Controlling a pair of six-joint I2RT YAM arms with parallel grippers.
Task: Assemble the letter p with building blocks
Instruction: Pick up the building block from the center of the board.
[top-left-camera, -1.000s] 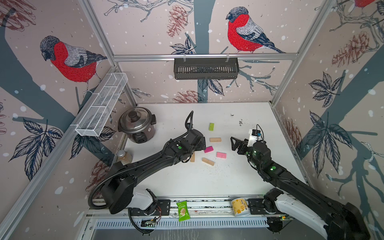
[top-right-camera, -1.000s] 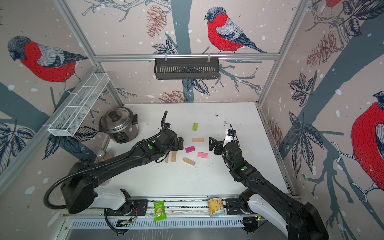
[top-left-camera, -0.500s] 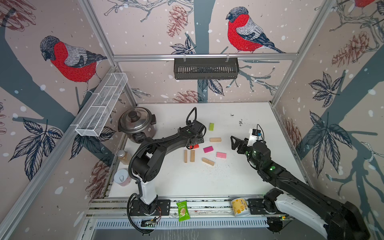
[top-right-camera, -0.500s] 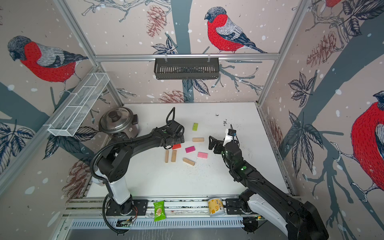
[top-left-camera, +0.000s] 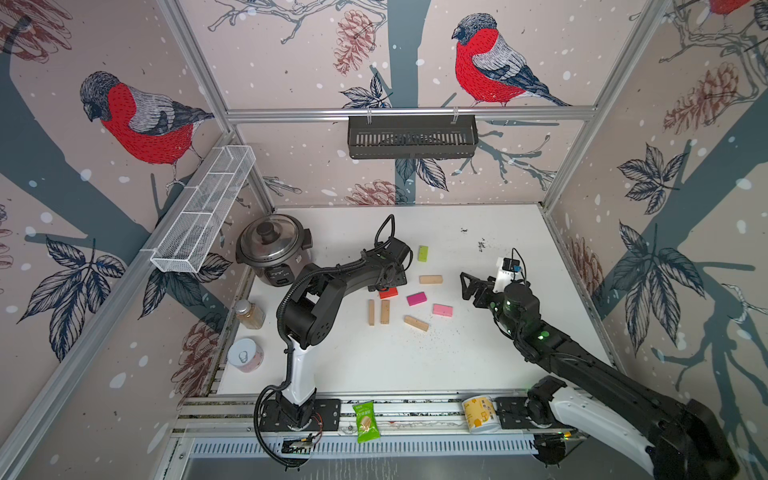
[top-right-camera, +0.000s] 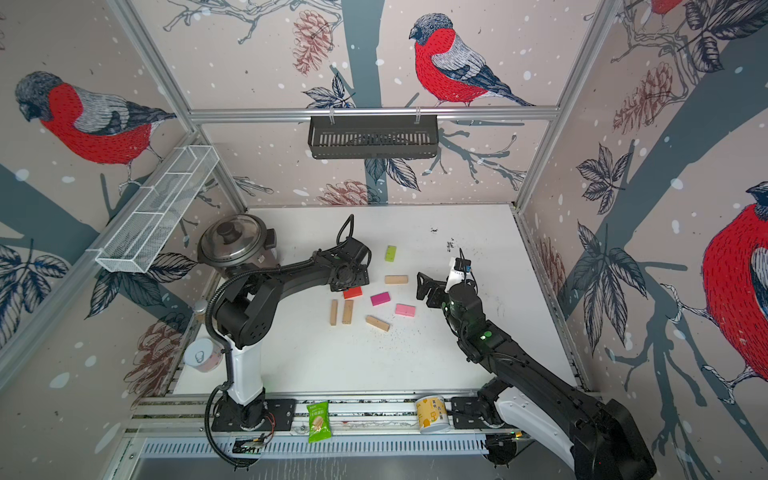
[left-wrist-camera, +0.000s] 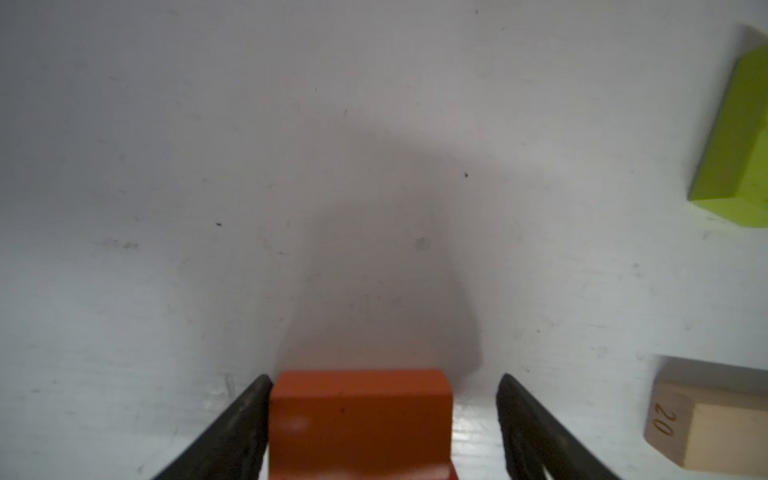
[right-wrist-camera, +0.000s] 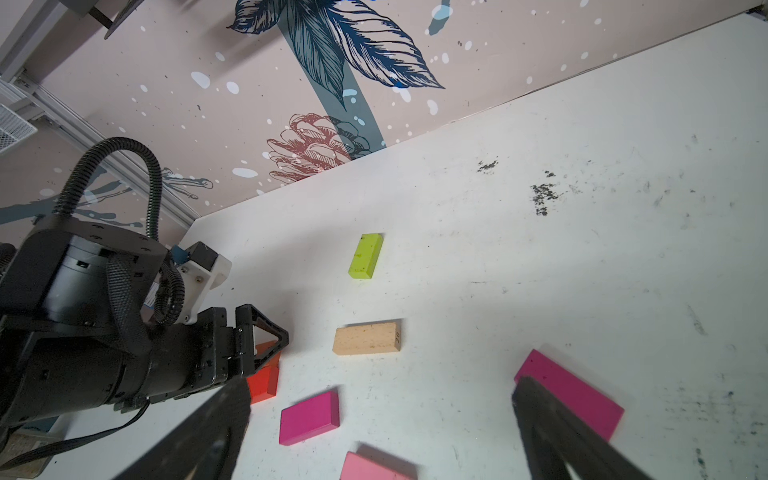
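**Top cams (stereo pair):** mounted high over front rail (top-left-camera: 415, 409), facing down and fwd toward back wall (top-left-camera: 415, 183). Wide, far. In both top views: whole table (top-left-camera: 478, 365), left arm (top-left-camera: 332, 282), right arm (top-left-camera: 540, 332). Near-identical framing, slight sideways offset.

**L wrist cam:** v. close to table, aimed down at surface. Orange block (left-wrist-camera: 359, 419) fills near field; lime block (left-wrist-camera: 735, 145) and tan block (left-wrist-camera: 715, 428) at frame edge.

**R wrist cam:** higher, tilted, mid range, facing across table toward left arm and back wall.

**Shared:** orange, lime, tan blocks show in all four views.
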